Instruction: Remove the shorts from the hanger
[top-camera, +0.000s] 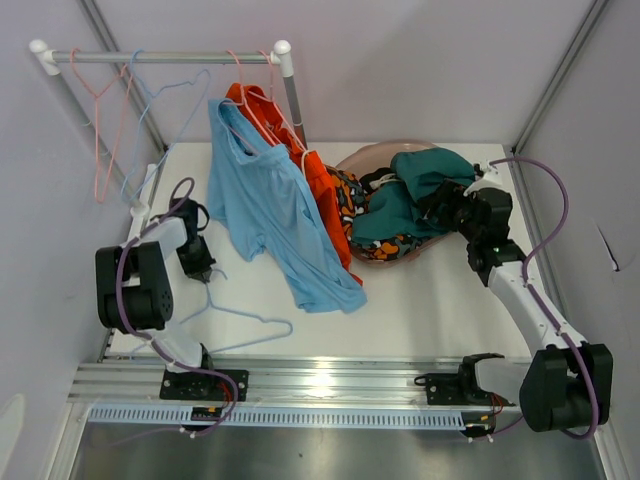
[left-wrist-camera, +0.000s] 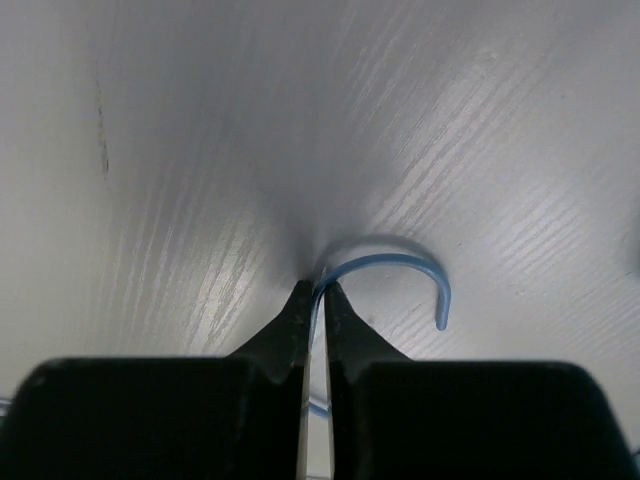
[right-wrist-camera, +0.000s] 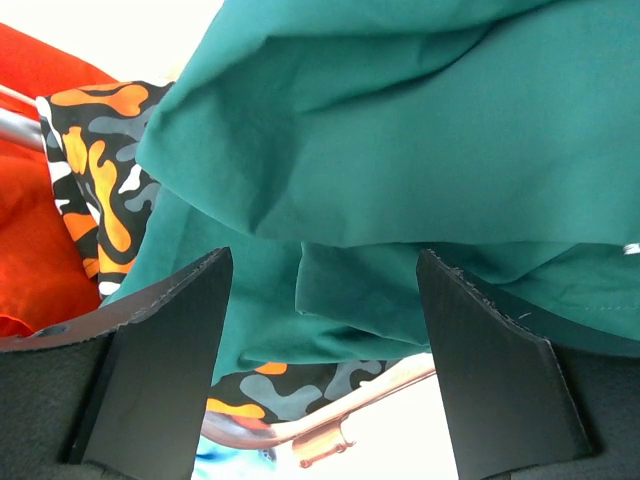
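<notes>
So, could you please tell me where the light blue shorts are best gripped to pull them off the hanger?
I would grip the light blue shorts at their lower end, which lies bunched on the table while the top hangs from the rail. Come down from above on its right side with the right gripper, which is open; the left gripper is shut on a blue hanger.

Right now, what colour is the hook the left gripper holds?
Hook: light blue, best in left wrist view.

A lab test cell: white panel walls (top-camera: 400, 60), aluminium rail (top-camera: 330, 380).
</notes>
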